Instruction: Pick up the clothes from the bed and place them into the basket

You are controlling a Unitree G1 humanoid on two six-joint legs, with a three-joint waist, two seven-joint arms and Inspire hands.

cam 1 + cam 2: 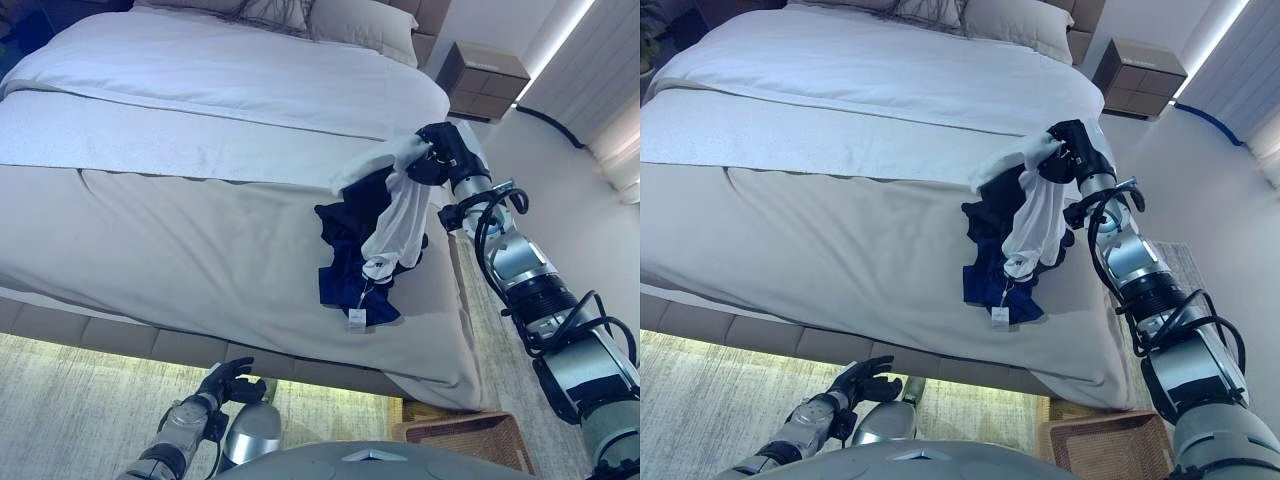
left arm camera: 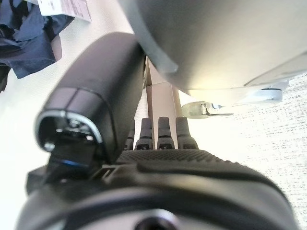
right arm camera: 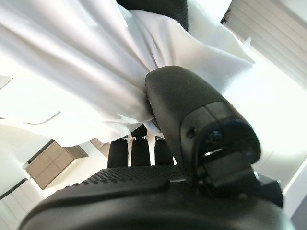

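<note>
Right hand [image 1: 440,152] is stretched out over the far right part of the bed [image 1: 200,250], thumb and fingers pinched on a bunch of the white garment [image 1: 395,222]; its own wrist view shows the thumb pressed into the gathered white cloth against the fingers, so the grip looks firm; the cloth hangs down from the hand in a long fold, its lower end draped on the dark blue garment [image 1: 350,255], which lies crumpled on the grey cover near the bed's right edge, a small tag [image 1: 357,318] dangling at its lower end; whether any of the blue cloth is caught in the grip I cannot tell; taking the white piece by a bunched end seems meant to let it lift clear as one hanging length; left hand [image 1: 232,382] sits low by the bed's near side, holding nothing, its fingers spread open; the basket [image 1: 470,435] stands on the floor by the bed's near right corner, and no clothes show in the part visible; both garments remain to be carried there.
</note>
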